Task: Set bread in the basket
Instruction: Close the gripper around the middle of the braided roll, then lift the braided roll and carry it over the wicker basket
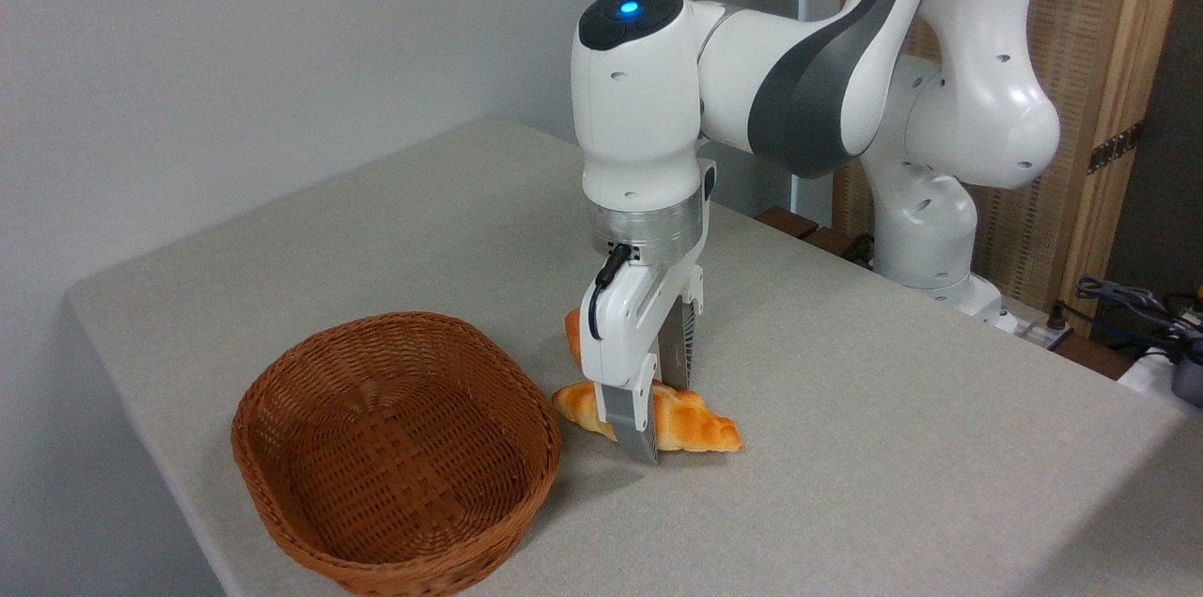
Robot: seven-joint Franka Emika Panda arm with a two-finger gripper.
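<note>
Golden-orange braided bread [691, 423] lies on the grey worktop [846, 447], just right of the wicker basket [282, 390], not touching it. Likely light, glossy, maybe stiff if a replica; tapered ends would slip, so the thick middle is the place to grip. Hand [653, 418] straddles exactly there, one finger [632, 423] in front, one behind, spread well apart across the loaf; whether it clamps yet, cannot tell. Small orange bun [570, 334] sits behind the hand, mostly hidden. Basket rim needs clearing on the way over; basket empty.
</note>
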